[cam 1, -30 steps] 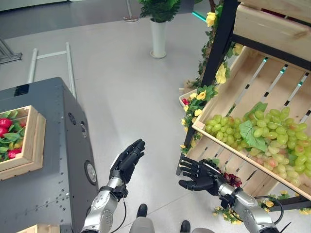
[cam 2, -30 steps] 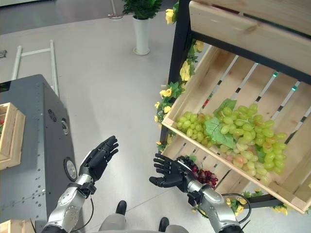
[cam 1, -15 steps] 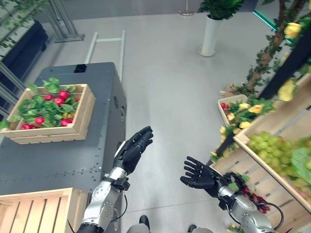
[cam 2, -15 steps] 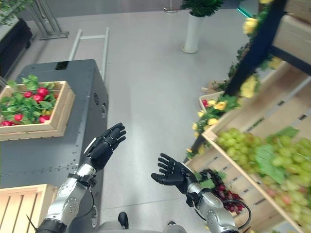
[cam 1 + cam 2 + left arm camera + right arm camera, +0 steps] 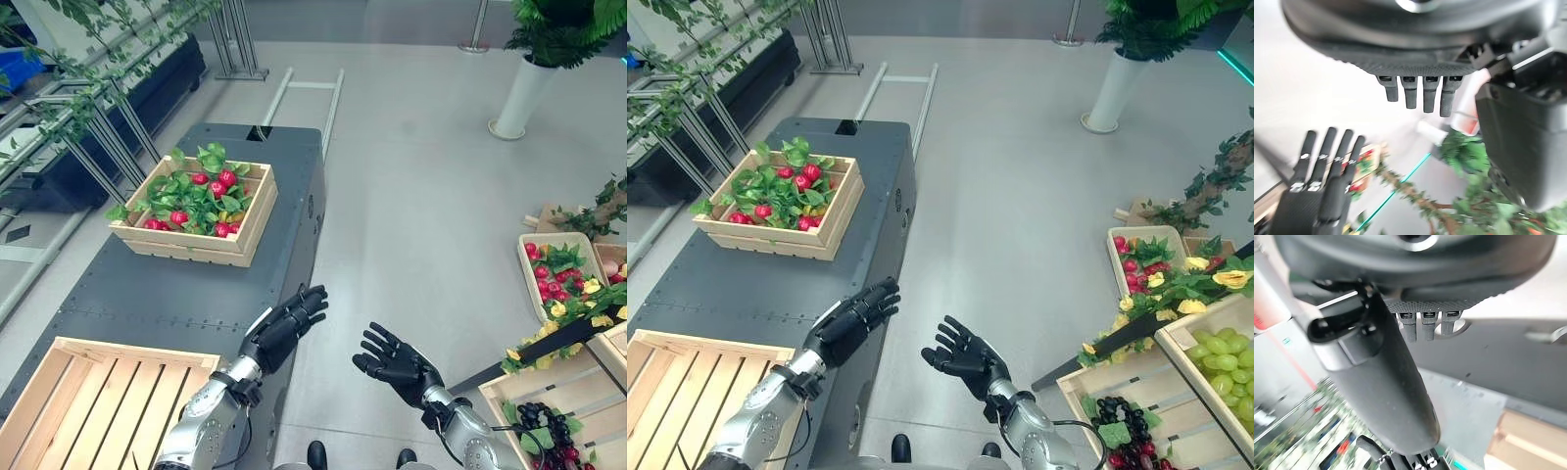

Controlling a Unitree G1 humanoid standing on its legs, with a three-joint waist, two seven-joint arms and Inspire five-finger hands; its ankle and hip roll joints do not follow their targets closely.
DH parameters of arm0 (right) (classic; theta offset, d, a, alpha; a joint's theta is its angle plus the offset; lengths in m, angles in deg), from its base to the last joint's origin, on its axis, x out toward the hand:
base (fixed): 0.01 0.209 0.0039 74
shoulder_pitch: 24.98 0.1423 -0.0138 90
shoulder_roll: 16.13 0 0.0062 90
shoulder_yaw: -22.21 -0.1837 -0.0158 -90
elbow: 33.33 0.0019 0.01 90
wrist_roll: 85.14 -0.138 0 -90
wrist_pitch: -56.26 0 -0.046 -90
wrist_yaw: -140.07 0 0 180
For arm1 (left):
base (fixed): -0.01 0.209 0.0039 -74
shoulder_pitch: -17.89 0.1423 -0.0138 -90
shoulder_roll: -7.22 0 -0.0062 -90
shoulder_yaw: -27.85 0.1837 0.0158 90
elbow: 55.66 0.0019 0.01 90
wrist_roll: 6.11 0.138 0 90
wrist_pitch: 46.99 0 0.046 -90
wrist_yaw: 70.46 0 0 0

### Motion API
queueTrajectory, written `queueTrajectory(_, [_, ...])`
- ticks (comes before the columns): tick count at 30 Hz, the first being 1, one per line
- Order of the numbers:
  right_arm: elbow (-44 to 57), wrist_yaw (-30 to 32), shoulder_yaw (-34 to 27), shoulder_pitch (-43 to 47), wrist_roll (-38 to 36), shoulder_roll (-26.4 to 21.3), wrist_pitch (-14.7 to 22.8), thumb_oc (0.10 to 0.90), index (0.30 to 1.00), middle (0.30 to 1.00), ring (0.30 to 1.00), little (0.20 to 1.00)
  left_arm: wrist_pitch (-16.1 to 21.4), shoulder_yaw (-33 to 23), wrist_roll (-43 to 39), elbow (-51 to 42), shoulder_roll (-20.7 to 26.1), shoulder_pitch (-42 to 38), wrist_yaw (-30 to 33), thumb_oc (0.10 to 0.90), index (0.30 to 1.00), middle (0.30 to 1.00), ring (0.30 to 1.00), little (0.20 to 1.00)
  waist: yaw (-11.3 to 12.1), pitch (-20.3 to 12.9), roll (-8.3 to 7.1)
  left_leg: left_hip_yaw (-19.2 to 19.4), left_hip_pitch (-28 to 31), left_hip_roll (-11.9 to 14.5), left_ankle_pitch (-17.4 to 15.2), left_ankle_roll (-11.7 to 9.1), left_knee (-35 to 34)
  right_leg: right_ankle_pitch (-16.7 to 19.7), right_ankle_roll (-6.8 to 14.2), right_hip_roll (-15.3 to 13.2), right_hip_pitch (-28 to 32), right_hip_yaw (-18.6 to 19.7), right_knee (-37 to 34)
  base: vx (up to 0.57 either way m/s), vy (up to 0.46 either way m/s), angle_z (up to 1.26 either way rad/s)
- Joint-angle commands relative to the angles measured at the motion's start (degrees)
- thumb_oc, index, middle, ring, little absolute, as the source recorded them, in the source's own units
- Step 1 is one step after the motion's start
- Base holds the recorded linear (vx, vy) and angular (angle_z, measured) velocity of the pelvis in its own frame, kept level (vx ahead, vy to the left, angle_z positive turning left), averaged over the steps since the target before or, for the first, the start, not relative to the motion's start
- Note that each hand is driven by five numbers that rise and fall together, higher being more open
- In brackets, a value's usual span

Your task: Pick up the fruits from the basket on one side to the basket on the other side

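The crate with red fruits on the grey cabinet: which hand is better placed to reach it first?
Probably the left. The left hand hovers open at the cabinet's edge, on the crate's side. The right hand is open too, but over the floor, farther from it.

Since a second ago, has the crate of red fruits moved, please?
No. The crate of red fruits sits on the same far end of the grey cabinet; only the camera has turned.

Silver-grey arms, each black robot hand (image 5: 283, 332)
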Motion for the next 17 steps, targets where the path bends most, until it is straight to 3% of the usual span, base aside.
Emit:
queueTrajectory(1, [1.92,0.9,0.94,3.75,-0.28,0.14,3.91,0.8,0.9,0.9,0.9,0.9,2.2,0.15,-1.57,-0.21,-2.0,-5.15,-3.38,0.8,0.9,0.9,0.9,0.9,0.4,-1.27,-0.74,3.18,2.48,2.43,-5.66,-3.53,1.37,3.11,1.05,-1.8,-2.59,-0.08,2.25,-0.01,-0.05,-0.01])
queueTrajectory(4, [0.12,2.08,2.43,4.48,6.62,-0.53,4.37,0.8,0.9,0.9,0.9,0.9,2.09,1.47,-0.82,1.51,-2.7,-5.33,-2.91,0.8,0.9,0.9,0.9,0.9,0.52,-1.66,-0.97,3.45,2.77,2.97,-5.56,-3.95,1.14,2.88,0.88,-1.39,-1.59,0.11,1.2,0.0,-0.049,-0.07])
queueTrajectory(8, [-2.45,2.29,3.95,5.23,8.92,-1.4,2.05,0.8,0.9,0.9,0.9,0.9,3.22,3.84,5.85,5.64,-2.61,-5.59,-1.72,0.8,0.9,0.9,0.9,0.9,0.48,-1.89,-1.25,3.7,3.22,3.49,-5.5,-4.5,1.18,2.61,0.76,-0.97,-0.62,0.37,0.54,-0.01,-0.058,-0.12])
queueTrajectory(12, [-6.02,2.87,4.71,5.75,11.02,-1.3,-1.07,0.8,0.9,0.9,0.9,0.9,0.56,4.7,9.33,9.82,-2.76,-6.05,-2.15,0.8,0.9,0.9,0.9,0.9,0.37,-1.93,-1.05,3.97,3.41,3.78,-5.46,-4.69,1.34,2.34,0.68,-0.86,-0.18,0.48,0.4,-0.01,-0.013,-0.03])
queueTrajectory(17, [-11.98,0.16,4.87,6.75,12.71,-0.29,-1.31,0.8,0.9,0.9,0.9,0.9,0.91,5.52,12.98,16.56,-3.4,-6.83,-2.22,0.8,0.9,0.9,0.9,0.9,0.21,-1.77,-0.66,4.12,3.71,3.92,-5.46,-4.71,1.56,2.19,0.74,-0.85,0.14,0.81,0.4,0.0,0.0,0.0])
